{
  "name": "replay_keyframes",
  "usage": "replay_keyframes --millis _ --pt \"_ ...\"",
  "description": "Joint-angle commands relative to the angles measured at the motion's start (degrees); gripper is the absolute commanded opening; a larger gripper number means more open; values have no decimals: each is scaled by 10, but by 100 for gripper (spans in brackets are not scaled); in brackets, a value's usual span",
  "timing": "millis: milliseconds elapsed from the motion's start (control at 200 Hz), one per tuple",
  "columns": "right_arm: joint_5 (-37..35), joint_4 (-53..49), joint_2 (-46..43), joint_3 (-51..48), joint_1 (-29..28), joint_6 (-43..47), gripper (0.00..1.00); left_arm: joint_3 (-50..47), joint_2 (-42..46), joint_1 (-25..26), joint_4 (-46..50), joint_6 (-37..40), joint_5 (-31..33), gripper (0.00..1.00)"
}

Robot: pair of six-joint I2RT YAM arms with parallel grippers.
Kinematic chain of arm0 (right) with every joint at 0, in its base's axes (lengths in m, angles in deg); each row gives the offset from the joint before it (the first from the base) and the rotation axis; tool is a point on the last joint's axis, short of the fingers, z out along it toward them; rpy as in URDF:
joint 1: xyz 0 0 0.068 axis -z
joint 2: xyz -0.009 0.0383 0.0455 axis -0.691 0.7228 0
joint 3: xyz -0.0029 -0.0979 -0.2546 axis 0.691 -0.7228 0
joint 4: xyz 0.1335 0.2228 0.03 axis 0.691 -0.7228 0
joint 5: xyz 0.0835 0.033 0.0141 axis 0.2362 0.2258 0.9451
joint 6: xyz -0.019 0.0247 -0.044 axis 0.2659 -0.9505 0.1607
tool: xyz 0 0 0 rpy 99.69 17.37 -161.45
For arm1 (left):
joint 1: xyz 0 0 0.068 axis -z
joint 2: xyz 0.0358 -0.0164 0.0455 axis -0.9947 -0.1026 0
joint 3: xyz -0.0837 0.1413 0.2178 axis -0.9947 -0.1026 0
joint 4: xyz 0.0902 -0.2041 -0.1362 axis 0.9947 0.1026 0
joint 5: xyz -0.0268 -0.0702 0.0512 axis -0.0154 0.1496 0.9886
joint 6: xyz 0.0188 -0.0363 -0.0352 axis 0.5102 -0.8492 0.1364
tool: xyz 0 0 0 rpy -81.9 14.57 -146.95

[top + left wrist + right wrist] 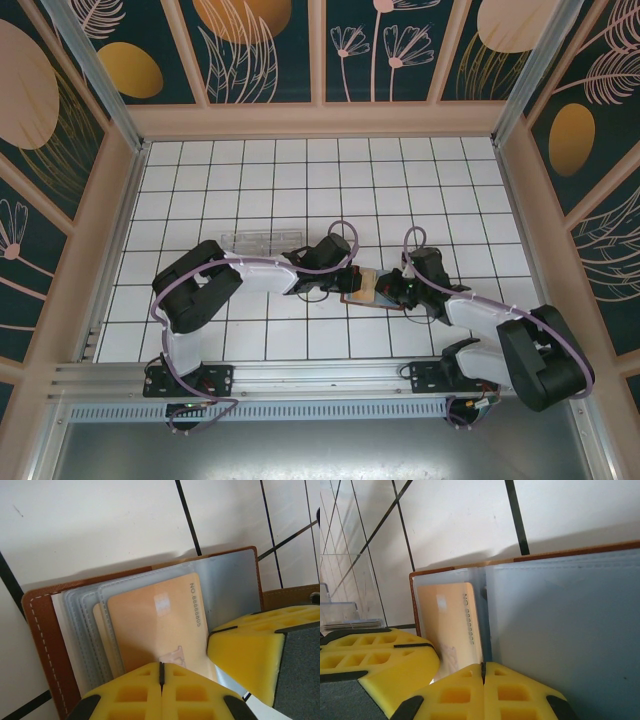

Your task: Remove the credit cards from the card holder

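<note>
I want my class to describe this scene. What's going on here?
Two robot arms meet over a brown card holder lying open on the tiled table. The left gripper and right gripper are both shut at its clear sleeves. An orange card is in a sleeve, not yet pulled out.

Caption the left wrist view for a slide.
Left gripper, shut, at the near end of an orange card sleeved in the open brown card holder, right gripper's finger alongside.
</note>
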Motion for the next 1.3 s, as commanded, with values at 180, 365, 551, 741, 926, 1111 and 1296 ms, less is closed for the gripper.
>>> replay_keyframes --millis 180,365,551,741,926,1111,1296 --pt "6 -42 -83 -33 42 8 0 -16 8 -15 30 4 -1 0" --pt "11 -67 -114 -33 57 26 0 -16 18 -16 25 3 -6 0" --pt "27 -59 -112 -12 51 35 2 -10 52 -16 30 16 -5 5" --pt "10 -58 -85 17 18 41 10 -13 50 -24 38 23 2 7" --pt "-6 -47 -47 29 -9 40 18 -16 23 -26 37 22 -11 7" --pt "-25 -58 -24 38 -19 46 24 -16 8 -25 28 18 -25 7" --pt "-28 -57 -6 38 -20 48 24 -29 1 -26 38 14 -21 7"
